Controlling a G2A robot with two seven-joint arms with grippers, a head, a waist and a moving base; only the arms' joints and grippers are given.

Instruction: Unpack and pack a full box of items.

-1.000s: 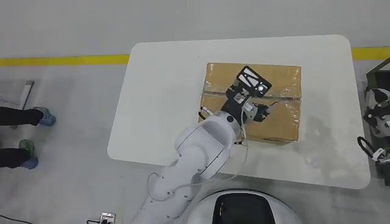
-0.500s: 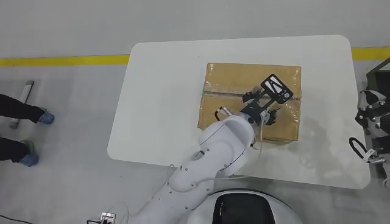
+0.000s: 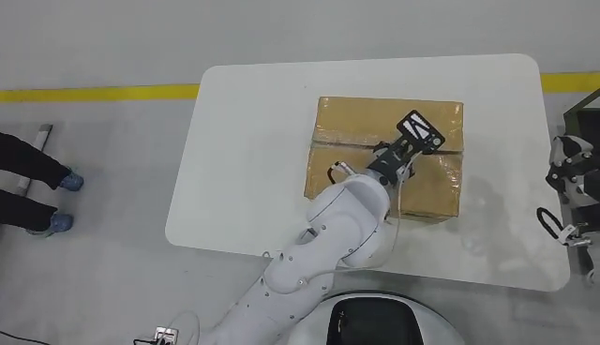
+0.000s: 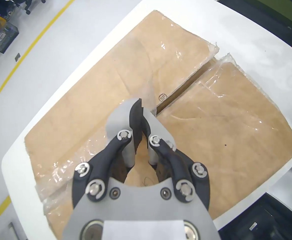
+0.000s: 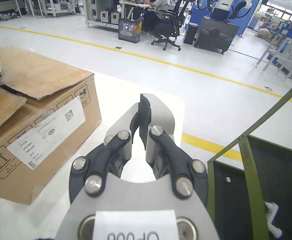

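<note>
Our left gripper hangs right over the seam of the box, pads pressed together on what looks like a curl of clear tape. From the tips the seam runs on along the box's long axis, so we judge any pull should follow that line. The box lies on the table. The right gripper, closed and empty, hangs well off the box's end, so the left arm is nearer.

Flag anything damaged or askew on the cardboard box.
The brown cardboard box is not neatly sealed. The clear plastic tape along its top seam is wrinkled and torn loose. A dark gap shows between the two top flaps, and one flap sits bent upward at its edge instead of lying flat.
</note>
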